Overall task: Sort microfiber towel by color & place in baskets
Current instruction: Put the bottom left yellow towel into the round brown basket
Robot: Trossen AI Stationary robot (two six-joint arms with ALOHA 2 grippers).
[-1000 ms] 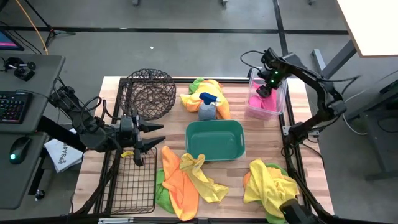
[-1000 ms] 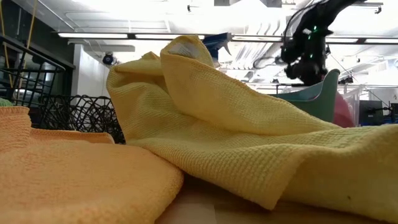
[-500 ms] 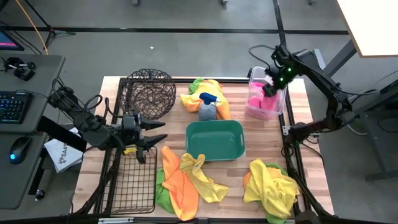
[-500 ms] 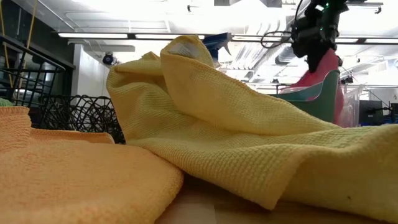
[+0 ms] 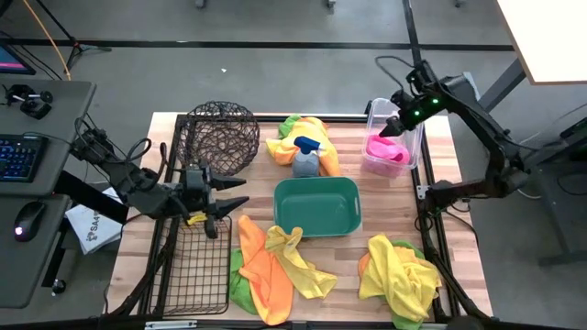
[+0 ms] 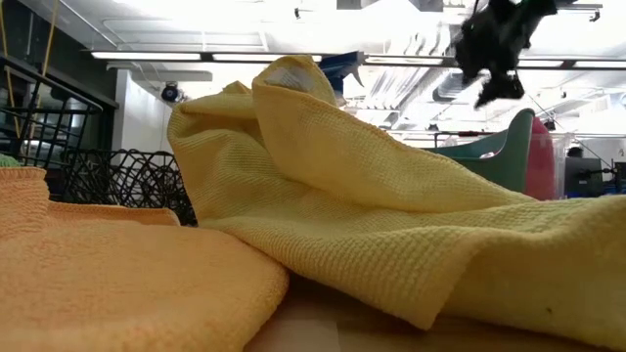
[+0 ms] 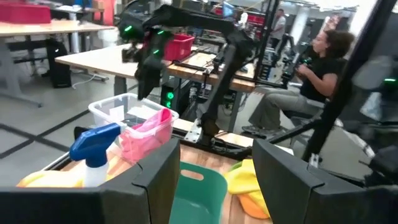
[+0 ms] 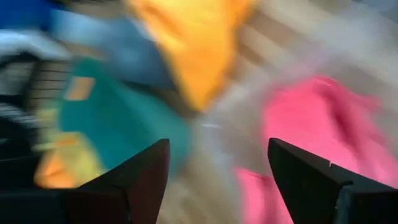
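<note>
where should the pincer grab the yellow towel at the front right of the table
Judging by its pose, grip the raised fold near the middle of the yellow towel, coming straight down from above. It lies crumpled in a heap over green cloth, so a high ridge gives the fingers something to pinch.

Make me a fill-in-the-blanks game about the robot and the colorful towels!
1. The pink towel lies in the ____ bin.
2. The spray bottle stands between the round basket and the ____ towel.
3. The teal tub holds ____ towels.
4. The right gripper, above the bin, is ____.

Missing words: clear; pink; no; open
</note>
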